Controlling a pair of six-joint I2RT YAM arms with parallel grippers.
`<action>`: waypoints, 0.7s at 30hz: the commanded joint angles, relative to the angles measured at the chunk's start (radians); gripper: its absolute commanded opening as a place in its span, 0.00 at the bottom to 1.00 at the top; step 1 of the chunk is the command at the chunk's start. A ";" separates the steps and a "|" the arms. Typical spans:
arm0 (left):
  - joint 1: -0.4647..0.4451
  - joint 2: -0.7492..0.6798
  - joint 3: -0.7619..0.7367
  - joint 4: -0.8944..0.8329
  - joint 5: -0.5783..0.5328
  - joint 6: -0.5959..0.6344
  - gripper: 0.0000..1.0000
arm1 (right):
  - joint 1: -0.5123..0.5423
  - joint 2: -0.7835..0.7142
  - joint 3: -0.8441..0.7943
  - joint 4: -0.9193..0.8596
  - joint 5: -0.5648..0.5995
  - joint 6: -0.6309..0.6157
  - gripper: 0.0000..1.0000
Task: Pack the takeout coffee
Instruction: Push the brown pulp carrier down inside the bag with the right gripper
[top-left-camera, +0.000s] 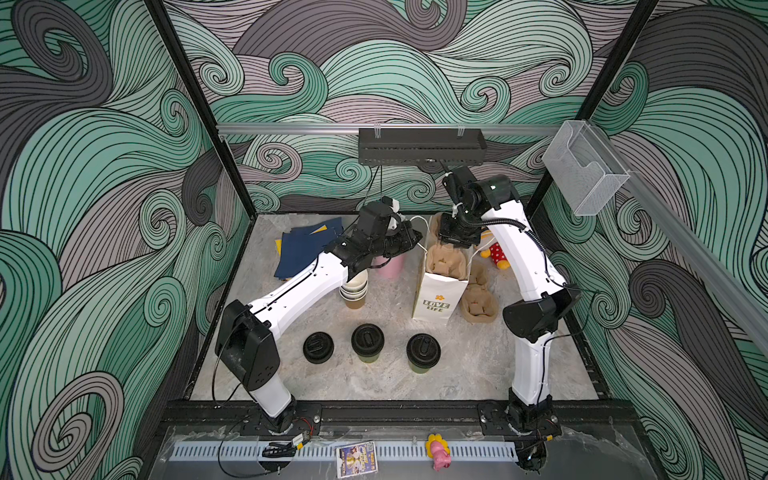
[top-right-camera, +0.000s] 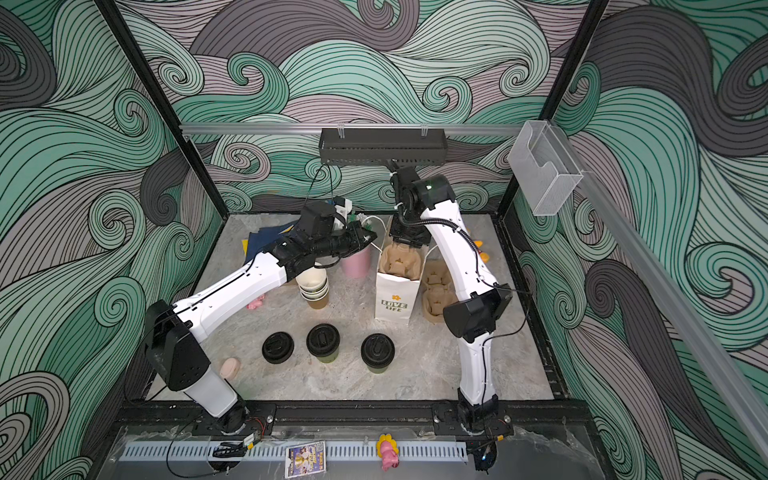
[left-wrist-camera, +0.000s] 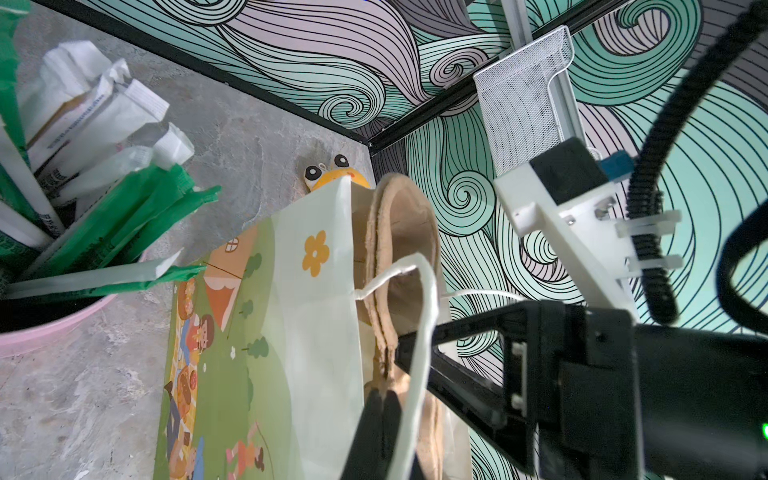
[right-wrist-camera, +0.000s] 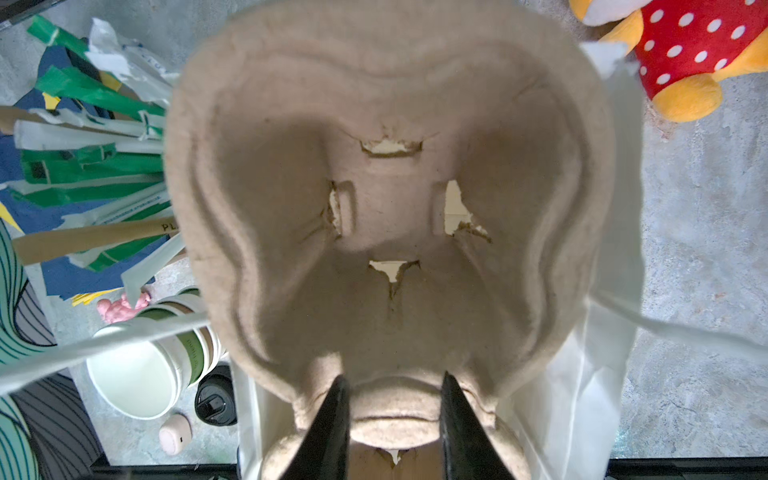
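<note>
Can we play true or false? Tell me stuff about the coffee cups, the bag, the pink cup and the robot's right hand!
1. The lidded green cups are already inside the white bag. False: both stand on the table, in front of the bag.
2. The right gripper holds a brown cup carrier at the bag's open top. True.
3. The pink cup is empty. False: it is stuffed with wrapped straws.
4. The white bag stands upright. True.
</note>
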 joint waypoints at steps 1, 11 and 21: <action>0.005 0.006 0.043 0.008 0.006 0.016 0.00 | 0.002 -0.024 -0.022 -0.193 -0.030 -0.006 0.18; 0.005 0.002 0.042 0.015 -0.008 0.019 0.00 | -0.003 0.001 -0.095 -0.191 -0.030 -0.021 0.18; 0.005 0.004 0.039 0.021 -0.006 0.019 0.00 | -0.008 0.080 -0.025 -0.189 0.002 -0.029 0.18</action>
